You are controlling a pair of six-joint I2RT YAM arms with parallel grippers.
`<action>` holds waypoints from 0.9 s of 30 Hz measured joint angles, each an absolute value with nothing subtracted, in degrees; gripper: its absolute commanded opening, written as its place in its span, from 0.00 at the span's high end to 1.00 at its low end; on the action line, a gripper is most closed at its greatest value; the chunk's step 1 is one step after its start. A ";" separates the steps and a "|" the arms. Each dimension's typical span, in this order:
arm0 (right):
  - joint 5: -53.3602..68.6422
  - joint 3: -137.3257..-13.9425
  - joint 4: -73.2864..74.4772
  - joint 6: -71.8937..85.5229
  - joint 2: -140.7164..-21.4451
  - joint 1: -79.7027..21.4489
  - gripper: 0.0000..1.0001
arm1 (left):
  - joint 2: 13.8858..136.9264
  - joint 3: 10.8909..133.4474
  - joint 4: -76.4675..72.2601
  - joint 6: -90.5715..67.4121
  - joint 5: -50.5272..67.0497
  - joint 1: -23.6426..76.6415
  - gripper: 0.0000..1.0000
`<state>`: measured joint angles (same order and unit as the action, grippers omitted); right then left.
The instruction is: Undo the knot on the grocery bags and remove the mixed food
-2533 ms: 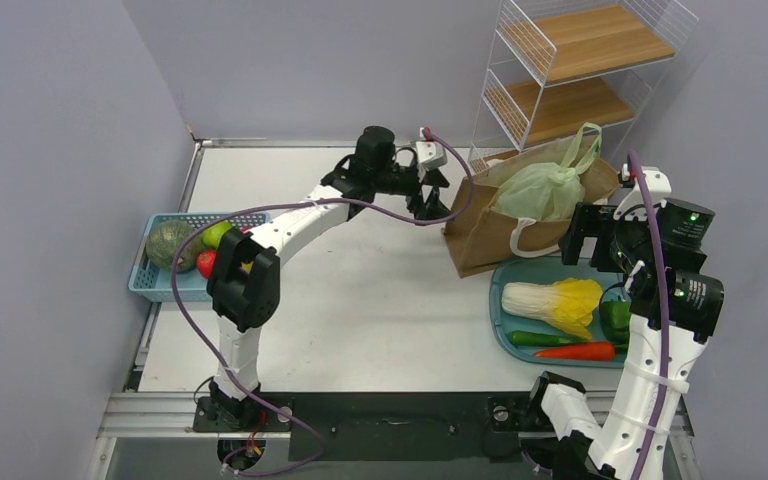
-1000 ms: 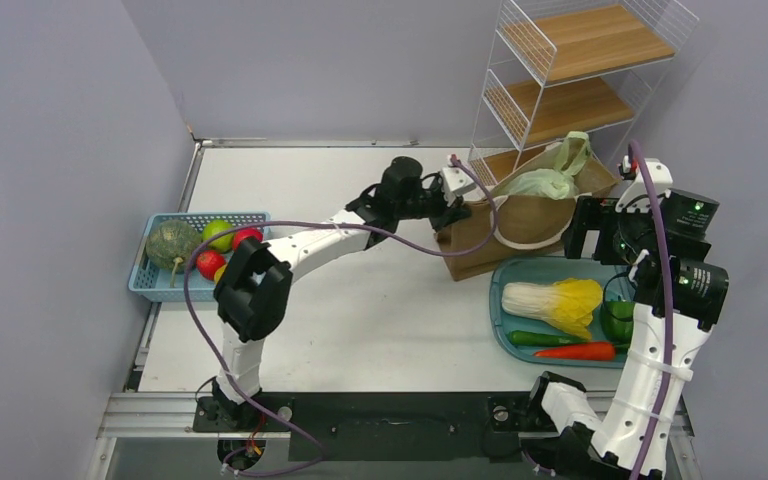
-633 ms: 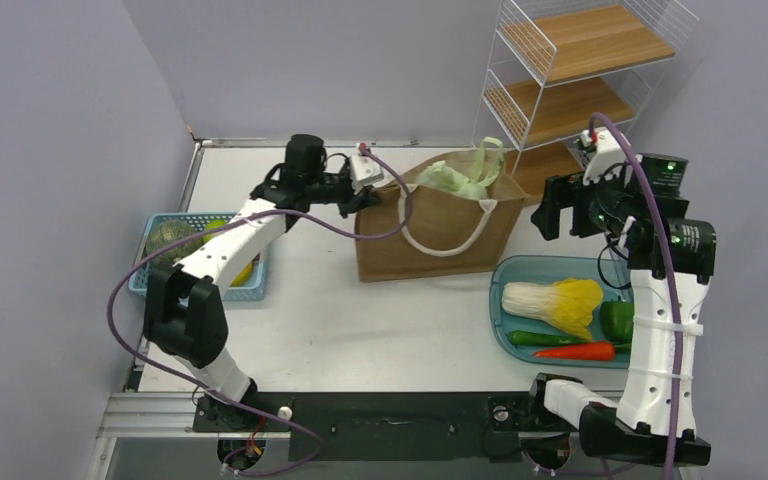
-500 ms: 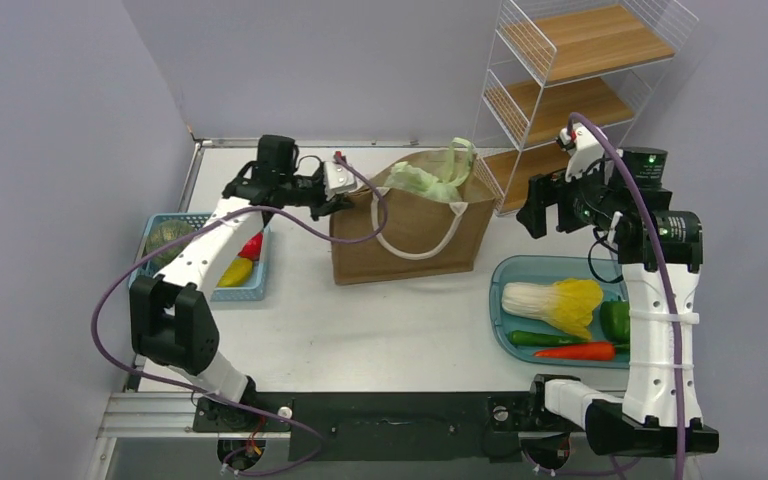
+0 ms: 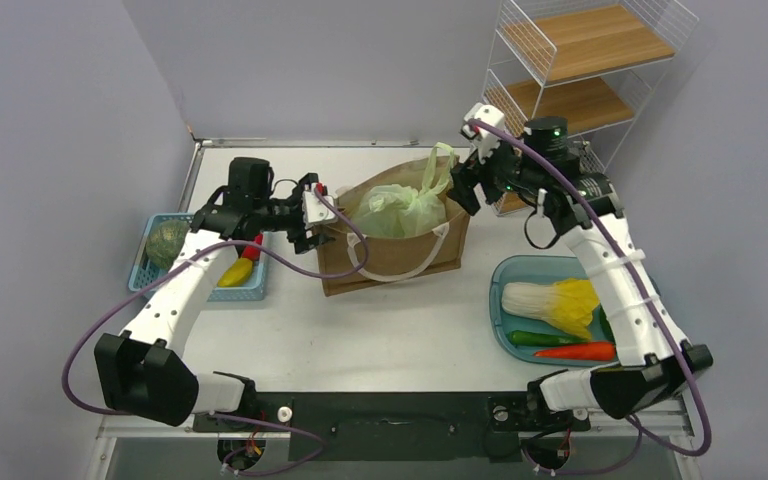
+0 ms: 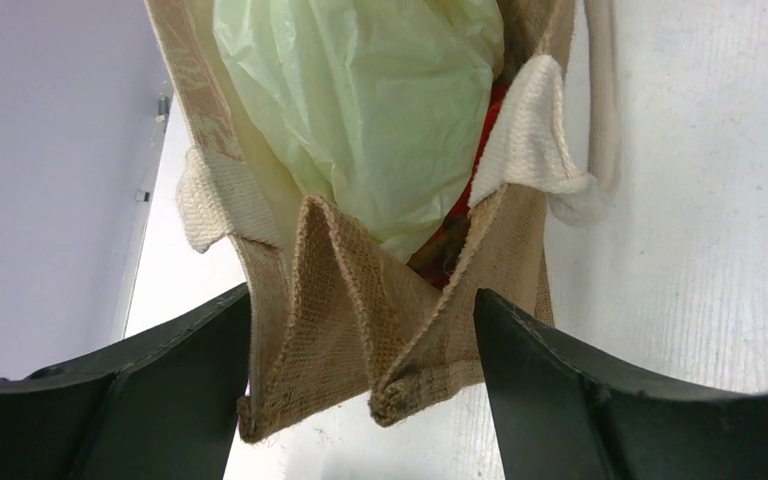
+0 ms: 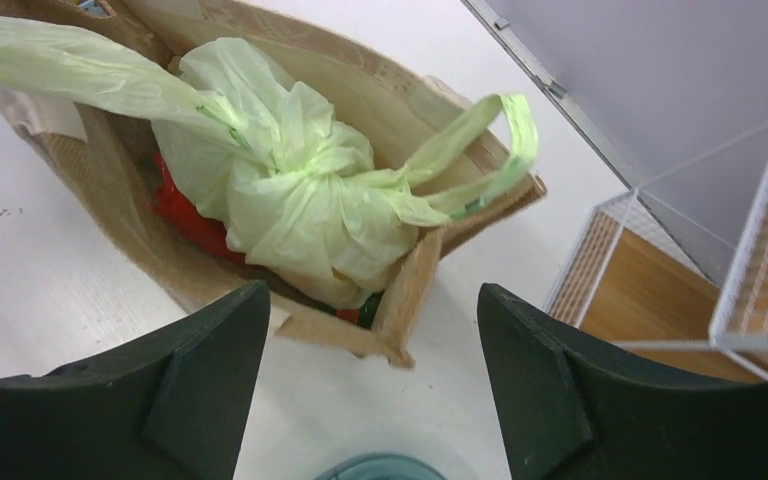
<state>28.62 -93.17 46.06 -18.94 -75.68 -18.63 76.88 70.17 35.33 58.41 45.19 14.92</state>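
Observation:
The brown paper bag (image 5: 390,262) stands upright mid-table with its white rope handles (image 6: 532,140) hanging down. Inside sits the pale green plastic bag (image 5: 397,208), its knot (image 7: 312,165) tied and two loop handles sticking out. A red packet (image 7: 185,215) shows beneath it; the other mixed food is hidden. My left gripper (image 5: 312,215) is open, its jaws astride the brown bag's folded left end (image 6: 360,300). My right gripper (image 5: 465,185) is open and empty above the bag's far right corner (image 7: 372,290).
A blue basket (image 5: 185,290) with a green squash (image 5: 167,240) and other produce sits at the left edge. A teal tray (image 5: 498,300) holding a cabbage (image 5: 555,300) lies front right. A white wire shelf rack (image 5: 570,70) stands back right.
The brown bag has slid left from beside the rack to mid-table. My left gripper, shut on its end before, has opened. My right arm has swung left over the bag.

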 measured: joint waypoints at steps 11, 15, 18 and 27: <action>29.08 -93.34 40.82 -25.41 -88.27 -28.82 0.19 | 75.35 70.00 31.40 50.09 41.58 14.92 0.20; 29.47 -94.17 40.23 -26.89 -92.68 -29.82 0.18 | 75.44 70.00 30.70 48.58 40.42 15.16 0.19; 29.74 -94.21 40.25 -28.03 -95.37 -29.89 0.19 | 75.96 70.00 30.50 47.81 39.48 15.66 0.19; 29.30 -92.77 39.77 -31.81 -97.58 -31.59 0.99 | 78.15 70.00 30.20 46.78 38.00 16.91 0.19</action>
<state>29.30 -92.77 39.77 -31.81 -97.58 -31.59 78.15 70.00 30.20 46.78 38.00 16.91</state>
